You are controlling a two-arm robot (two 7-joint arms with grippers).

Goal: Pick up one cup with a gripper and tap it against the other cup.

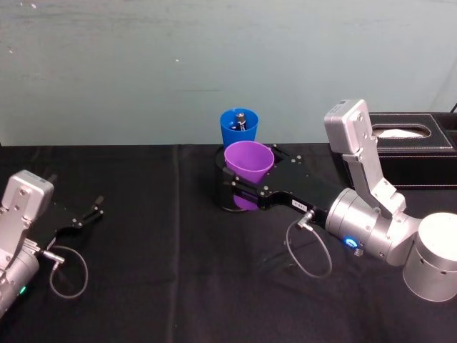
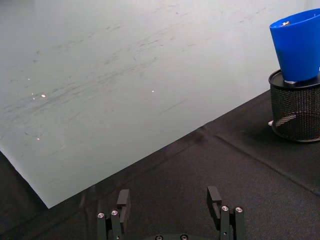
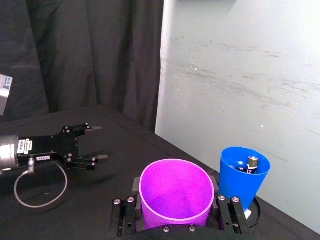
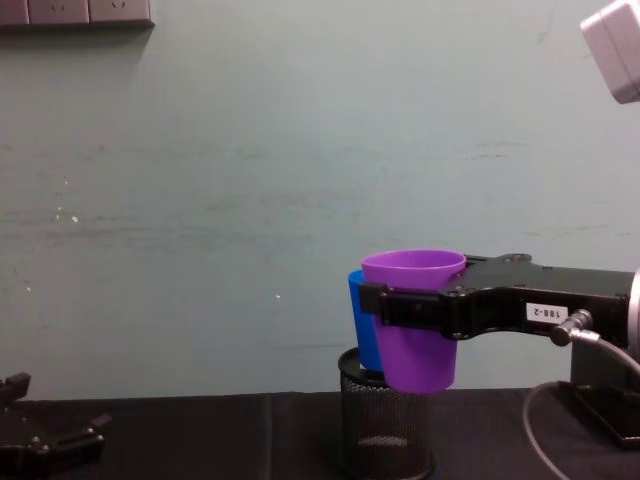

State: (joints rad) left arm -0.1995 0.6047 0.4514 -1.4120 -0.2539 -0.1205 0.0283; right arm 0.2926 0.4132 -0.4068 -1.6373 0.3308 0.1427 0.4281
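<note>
My right gripper (image 1: 253, 173) is shut on the purple cup (image 1: 248, 163), one finger on each side of it, and holds it upright above the table. In the chest view the purple cup (image 4: 415, 340) hangs in the labelled black gripper (image 4: 400, 305), overlapping the blue cup (image 4: 360, 325). The blue cup (image 1: 239, 127) stands on a black mesh holder (image 1: 225, 194) just behind. In the right wrist view the purple cup (image 3: 175, 192) and blue cup (image 3: 243, 175) are very close; I cannot tell if they touch. My left gripper (image 1: 91, 211) rests open at the table's left.
A small battery-like object (image 3: 250, 162) lies inside the blue cup. A black tissue box (image 1: 414, 146) stands at the back right. The table is covered by black cloth (image 1: 157, 271), with a pale wall behind. My left gripper (image 2: 168, 200) faces bare cloth.
</note>
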